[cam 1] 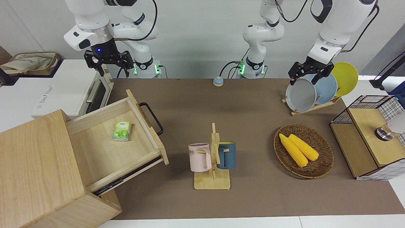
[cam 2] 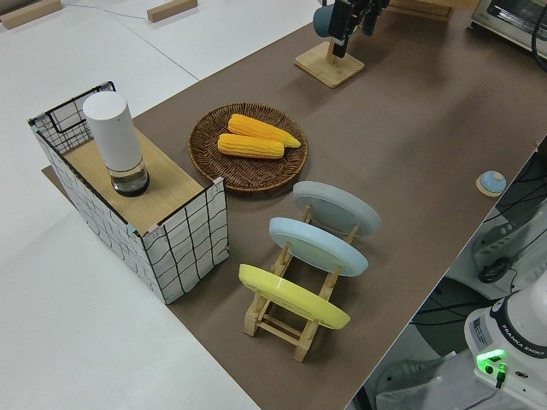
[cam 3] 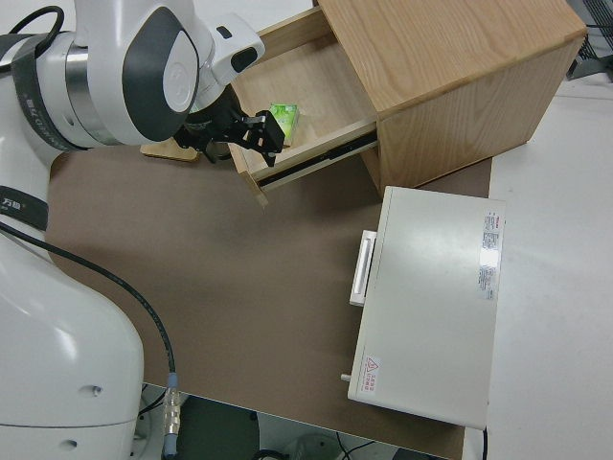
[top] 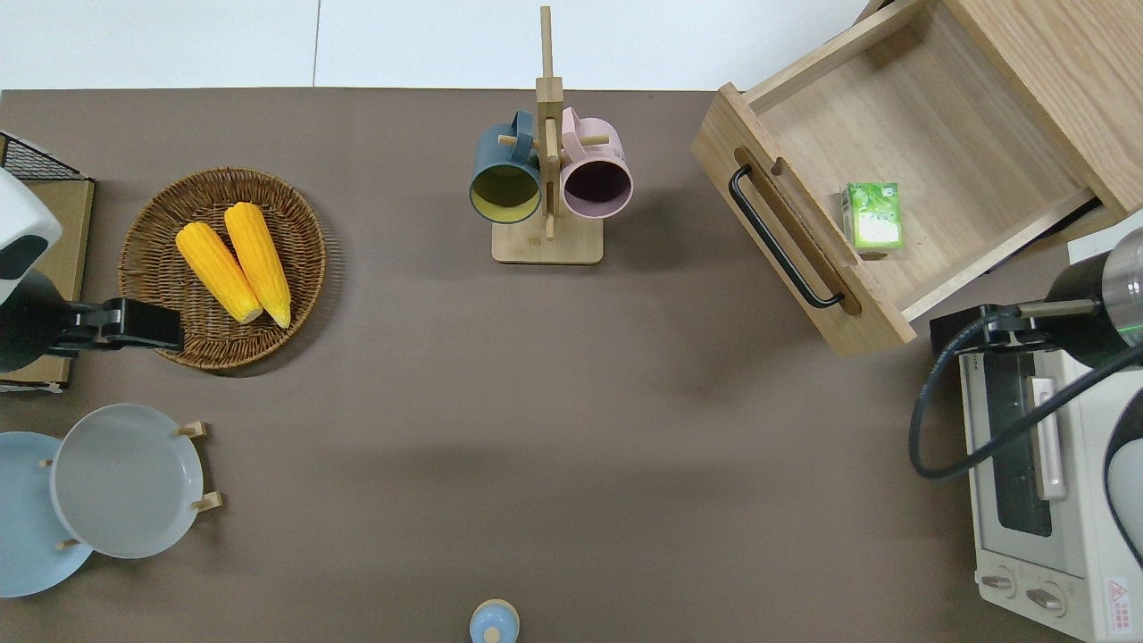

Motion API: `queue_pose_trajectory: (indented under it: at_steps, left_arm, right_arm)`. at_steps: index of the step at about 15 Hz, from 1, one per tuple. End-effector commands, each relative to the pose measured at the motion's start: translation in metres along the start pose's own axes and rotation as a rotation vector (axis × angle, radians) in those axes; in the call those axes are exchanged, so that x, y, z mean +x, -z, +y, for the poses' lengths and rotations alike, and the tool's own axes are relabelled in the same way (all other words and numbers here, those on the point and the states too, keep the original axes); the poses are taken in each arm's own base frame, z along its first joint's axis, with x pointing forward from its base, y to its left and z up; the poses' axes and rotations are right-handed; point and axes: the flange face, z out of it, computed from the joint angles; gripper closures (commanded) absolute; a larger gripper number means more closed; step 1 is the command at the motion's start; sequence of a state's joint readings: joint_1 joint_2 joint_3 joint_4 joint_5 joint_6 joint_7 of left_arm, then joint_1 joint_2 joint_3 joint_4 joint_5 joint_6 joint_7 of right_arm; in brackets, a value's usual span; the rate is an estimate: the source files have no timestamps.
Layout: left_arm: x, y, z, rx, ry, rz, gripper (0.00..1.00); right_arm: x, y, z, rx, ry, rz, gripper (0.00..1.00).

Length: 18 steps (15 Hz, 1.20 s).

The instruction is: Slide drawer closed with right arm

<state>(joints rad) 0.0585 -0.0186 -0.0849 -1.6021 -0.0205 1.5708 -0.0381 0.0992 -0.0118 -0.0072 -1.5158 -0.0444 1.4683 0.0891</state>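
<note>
The drawer (cam 1: 104, 148) (top: 946, 152) stands pulled far out of the pale wooden cabinet (cam 1: 34, 171). Its black bar handle (cam 1: 152, 117) (top: 781, 241) faces the table's middle. A small green box (cam 1: 121, 130) (top: 872, 214) lies on the drawer's floor. My right gripper (cam 1: 114, 68) (cam 3: 257, 144) hangs open in the air with nothing between its fingers. In the overhead view it (top: 969, 329) is over the corner of the white oven (top: 1054, 500) closest to the drawer front, clear of the handle. My left gripper (cam 1: 308, 71) is parked and open.
The white oven (cam 1: 66, 85) sits beside the cabinet, nearer to the robots. A mug rack (cam 1: 212, 158) with two mugs stands mid-table. Toward the left arm's end are a basket of corn (cam 1: 303, 150), a plate rack (cam 1: 316, 90) and a wire-mesh box (cam 1: 370, 136).
</note>
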Motion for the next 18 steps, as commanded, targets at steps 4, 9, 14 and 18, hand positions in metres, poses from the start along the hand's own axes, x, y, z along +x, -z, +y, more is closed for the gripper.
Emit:
queue_pose_trajectory:
  at_steps: [4,9,14,18]
  left_arm:
    - [-0.0032,0.0047,0.0003,0.013,-0.010,0.005,0.00]
    - [-0.0027,0.0039,-0.0006,0.013,-0.007,0.004,0.00]
    - [-0.0031,0.0047,0.0003,0.013,-0.010,0.005,0.00]
    - [-0.0031,0.0047,0.0003,0.013,-0.010,0.005,0.00]
  right_arm:
    - [-0.0046,0.0020,0.0058,0.012,-0.006,0.008,0.017]
    - [-0.0046,0.0022,0.0044,0.010,-0.008,0.010,0.104]
    - [-0.0051,0.0016,0.0059,0.004,-0.007,0.004,0.775]
    - [-0.0061,0.0010,0.0043,0.003,-0.018,-0.003,1.000]
